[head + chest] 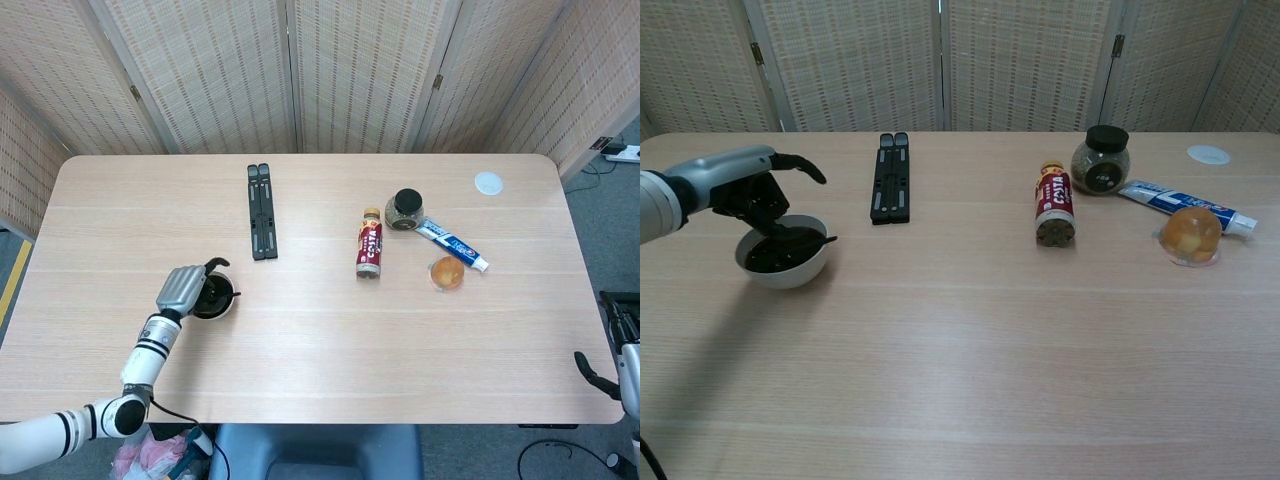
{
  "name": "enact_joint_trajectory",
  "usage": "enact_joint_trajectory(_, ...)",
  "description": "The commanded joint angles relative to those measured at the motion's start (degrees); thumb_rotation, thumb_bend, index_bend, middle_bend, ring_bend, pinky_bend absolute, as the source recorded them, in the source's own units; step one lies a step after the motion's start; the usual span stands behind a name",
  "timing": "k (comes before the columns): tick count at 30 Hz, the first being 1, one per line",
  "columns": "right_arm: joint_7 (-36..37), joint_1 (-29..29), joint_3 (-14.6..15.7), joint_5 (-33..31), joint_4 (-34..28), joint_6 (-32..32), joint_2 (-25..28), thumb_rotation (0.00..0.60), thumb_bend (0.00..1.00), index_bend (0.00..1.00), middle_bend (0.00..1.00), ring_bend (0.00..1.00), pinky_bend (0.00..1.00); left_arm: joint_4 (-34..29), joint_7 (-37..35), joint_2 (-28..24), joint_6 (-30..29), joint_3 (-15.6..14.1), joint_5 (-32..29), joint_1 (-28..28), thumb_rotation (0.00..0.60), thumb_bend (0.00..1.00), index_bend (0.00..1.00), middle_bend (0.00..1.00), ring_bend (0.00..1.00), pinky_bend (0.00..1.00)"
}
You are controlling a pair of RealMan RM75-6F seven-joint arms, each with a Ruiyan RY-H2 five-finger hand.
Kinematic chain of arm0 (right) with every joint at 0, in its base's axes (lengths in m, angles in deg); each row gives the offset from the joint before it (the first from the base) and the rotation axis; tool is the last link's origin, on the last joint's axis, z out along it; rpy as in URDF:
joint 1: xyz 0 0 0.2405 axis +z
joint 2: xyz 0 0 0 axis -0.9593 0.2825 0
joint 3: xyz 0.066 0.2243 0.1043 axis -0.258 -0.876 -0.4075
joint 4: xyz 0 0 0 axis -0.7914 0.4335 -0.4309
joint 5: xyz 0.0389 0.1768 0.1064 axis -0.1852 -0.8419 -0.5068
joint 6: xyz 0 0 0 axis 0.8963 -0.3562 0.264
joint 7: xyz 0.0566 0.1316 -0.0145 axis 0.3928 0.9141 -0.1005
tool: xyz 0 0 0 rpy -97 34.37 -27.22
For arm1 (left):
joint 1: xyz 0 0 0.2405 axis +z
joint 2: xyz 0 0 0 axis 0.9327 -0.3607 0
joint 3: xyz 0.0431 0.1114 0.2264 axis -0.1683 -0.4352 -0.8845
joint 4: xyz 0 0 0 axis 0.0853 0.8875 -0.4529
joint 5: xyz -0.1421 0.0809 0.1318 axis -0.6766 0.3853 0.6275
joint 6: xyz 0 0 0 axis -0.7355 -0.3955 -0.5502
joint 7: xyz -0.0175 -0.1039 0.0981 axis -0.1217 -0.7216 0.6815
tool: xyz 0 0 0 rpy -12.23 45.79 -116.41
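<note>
one small white bowl with a dark inside (782, 257), lower left, looks rigid, light and slippery-rimmed, best pinched at its rim; the left hand (750, 191) hovers released above it.

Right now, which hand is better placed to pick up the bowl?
Probably the left hand: it hangs open just above the bowl. The right hand sits off the table's far right edge, well away from it.

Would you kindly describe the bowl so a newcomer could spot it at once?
On the wooden table, look to the left part, under the left hand. There sits a small round bowl, white outside and dark inside, the only open container on the table.
</note>
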Motion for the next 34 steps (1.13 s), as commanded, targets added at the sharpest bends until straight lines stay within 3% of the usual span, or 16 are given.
enact_joint_trajectory(1,0.0,-0.06,-0.06,0.01,-0.21,-0.15,0.25,0.6,0.2,0.02,0.22,0.22,0.22,-2.26,-2.67,-2.09,-1.91,0.07,2.12,1.79,0.6,0.29,0.06,0.7,0.66,1.0)
enact_joint_trajectory(5,0.51,0.15,0.08,0.11,-0.4,0.46,0.92,0.6,0.2,0.02,0.22,0.22,0.22,-4.64,-4.64,-4.93,-7.07,0.21,5.44,4.69,0.6,0.29,0.11,0.53,0.51,0.94)
enact_joint_trajectory(11,2.41,1.16,0.49,-0.04,-1.34,3.2,2.71,0.6,0.2,0.02,0.22,0.22,0.22,-5.61,-3.41,-8.97,-17.26,-1.85,12.39,9.94,0.6,0.29,0.19,0.45,0.38,0.7)
enact_joint_trajectory(13,3.46,1.59,0.72,0.0,-1.6,4.34,3.41,0.6,0.2,0.02,0.21,0.22,0.22,-5.38,-0.69,-10.62,-19.61,-3.47,13.77,11.72,0.6,0.29,0.19,0.4,0.33,0.56)
enact_joint_trajectory(16,4.12,2.34,0.97,0.49,-1.3,5.61,3.92,0.6,0.22,0.02,0.18,0.13,0.2,-4.95,2.06,-11.63,-24.18,-5.0,15.64,14.55,0.6,0.29,0.19,0.36,0.29,0.44)
enact_joint_trajectory(21,5.6,3.56,1.61,1.6,-1.47,7.57,4.68,0.6,0.24,0.02,0.12,0.01,0.1,-6.92,3.14,-14.37,-28.75,-7.36,17.74,19.06,0.6,0.29,0.19,0.34,0.27,0.35)
enact_joint_trajectory(27,4.24,4.03,2.27,1.47,-2.87,8.97,5.32,0.6,0.24,0.02,0.07,0.0,0.05,-10.58,2.74,-18.24,-30.26,-9.38,18.45,22.87,0.6,0.27,0.18,0.27,0.21,0.32)
enact_joint_trajectory(34,1.73,4.0,2.29,0.43,-3.45,9.05,4.35,0.6,0.23,0.02,0.06,0.0,0.05,-11.88,2.61,-18.21,-34.85,-10.98,21.24,27.38,0.6,0.27,0.17,0.27,0.21,0.31)
